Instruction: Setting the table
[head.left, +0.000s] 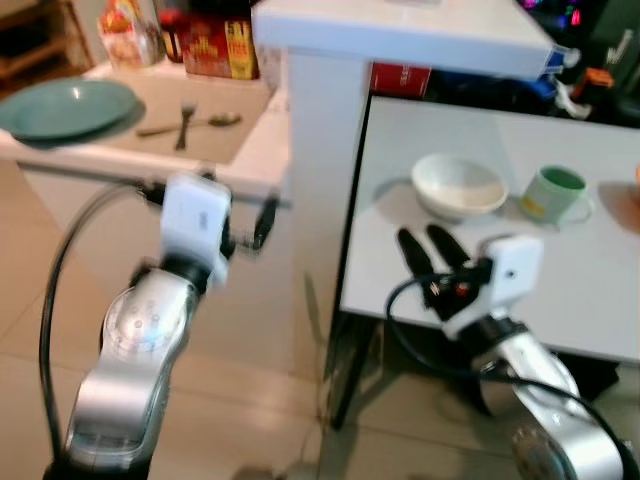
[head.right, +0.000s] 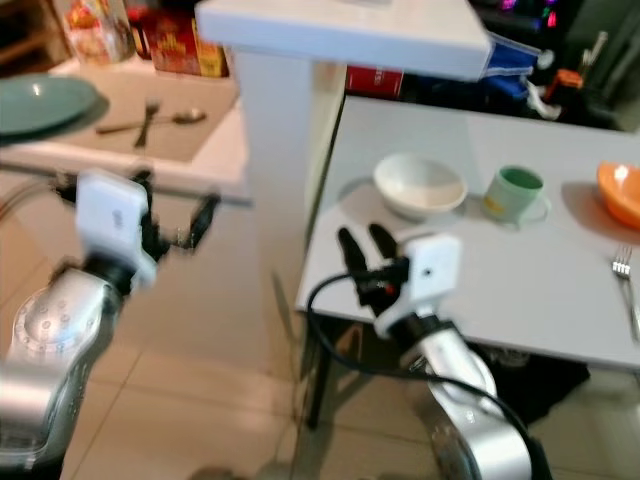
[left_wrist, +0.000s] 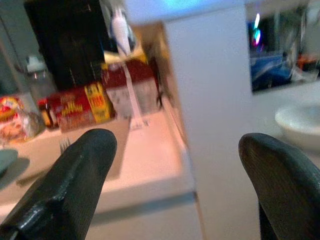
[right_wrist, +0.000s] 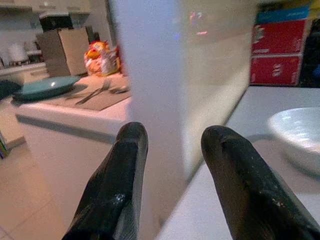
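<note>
Lower centre, the right gripper (head.left: 428, 243) hangs released over the table (head.left: 590, 290) edge, just short of the white bowl (head.left: 458, 185) and green mug (head.left: 552, 192). Left gripper (head.left: 245, 225), likewise spread empty, faces the counter's fork (head.left: 185, 122), spoon (head.left: 212, 122) and teal plate (head.left: 68, 108) at upper left, probably awaiting collection.

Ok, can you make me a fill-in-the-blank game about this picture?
1. The white bowl sits next to a ____ mug.
2. On the counter, the fork and spoon lie beside a teal ____.
3. The right gripper hovers over the grey table with its fingers ____.
4. The bowl at the table's far right edge is ____.

Missing words: green; plate; open; orange
</note>
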